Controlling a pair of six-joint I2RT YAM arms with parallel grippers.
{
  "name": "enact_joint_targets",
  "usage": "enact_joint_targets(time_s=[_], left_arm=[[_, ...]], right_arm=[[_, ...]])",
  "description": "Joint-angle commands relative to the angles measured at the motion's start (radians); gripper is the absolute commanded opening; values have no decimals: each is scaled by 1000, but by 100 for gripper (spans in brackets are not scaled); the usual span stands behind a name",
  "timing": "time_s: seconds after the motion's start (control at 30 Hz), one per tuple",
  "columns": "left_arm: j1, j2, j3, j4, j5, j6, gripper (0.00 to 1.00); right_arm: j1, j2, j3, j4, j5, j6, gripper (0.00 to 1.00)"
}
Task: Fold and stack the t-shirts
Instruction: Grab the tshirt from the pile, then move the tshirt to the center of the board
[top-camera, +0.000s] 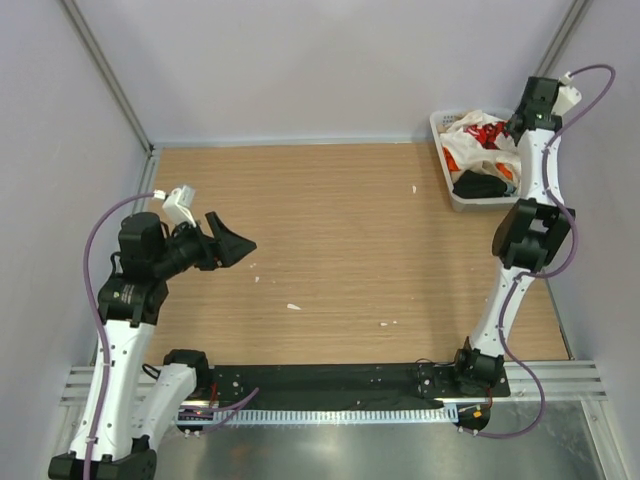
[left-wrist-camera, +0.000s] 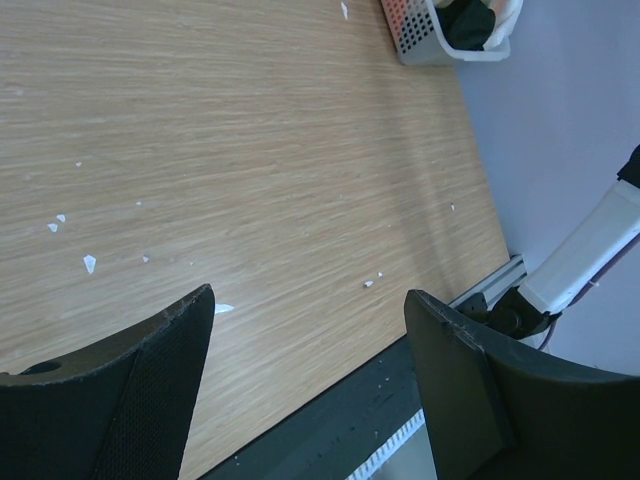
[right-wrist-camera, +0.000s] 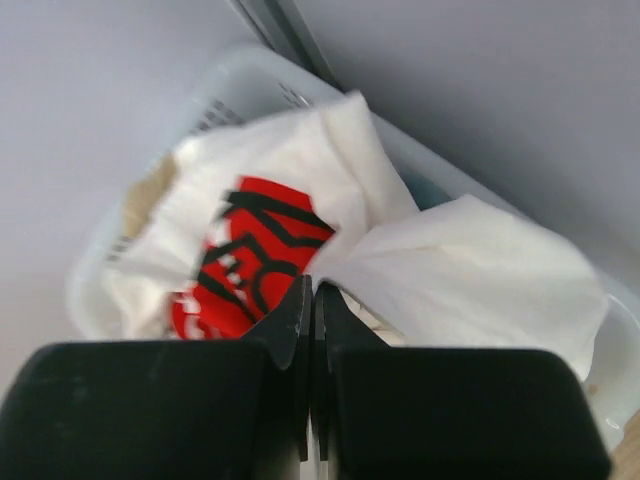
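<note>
The right hand (right-wrist-camera: 312, 300) is closed. Its 2 fingers (right-wrist-camera: 285, 330) are pressed flat together, and the tips sit where the white shirt (right-wrist-camera: 470, 270) bunches to a point, so the cloth looks pinched between them. This view is blurred. The shirt's red print (right-wrist-camera: 250, 250), crossed by black lines, lies just left of the fingertips, and a pale fold spreads to the right. The shirt fills the basket (right-wrist-camera: 240, 75), whose white rim shows behind it against the grey wall.

From above, the right hand (top-camera: 520, 125) hangs over the basket (top-camera: 441, 150), which stands at the far right corner of the desk (top-camera: 330, 230). The white shirt (top-camera: 470, 140) is heaped in the far half, with its print (top-camera: 487, 132) facing up. A black shirt (top-camera: 480, 185) lies in the near half, under and beside the white one.

The left hand (left-wrist-camera: 308, 300) is open, its 2 fingers (left-wrist-camera: 150, 400) spread wide with nothing between them. It hovers above the bare wooden desk (left-wrist-camera: 250, 150), well away from the basket (left-wrist-camera: 420, 40), where the black shirt (left-wrist-camera: 465, 20) shows over the rim. In the top view the left hand (top-camera: 235, 240) is near the desk's left side, pointing right. A few white specks (top-camera: 293, 306) dot the wood.
</note>
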Motion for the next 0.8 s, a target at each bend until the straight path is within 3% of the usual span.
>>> enact_joint_targets(time_s=[0.0, 0.23, 0.47, 0.63, 0.77], left_arm=[[-23, -7, 59, 12, 3, 7, 78], [-32, -38, 69, 3, -20, -33, 77], [-34, -79, 97, -70, -85, -104, 76], [-34, -99, 141, -136, -91, -167, 76], [-32, -115, 207, -182, -125, -174, 80]], right_arm=[[66, -126, 216, 57, 84, -100, 1], [186, -362, 219, 388, 123, -240, 1], [396, -579, 290, 611, 83, -241, 1], [409, -683, 279, 658, 6, 15, 1], [410, -746, 172, 597, -145, 347, 1]])
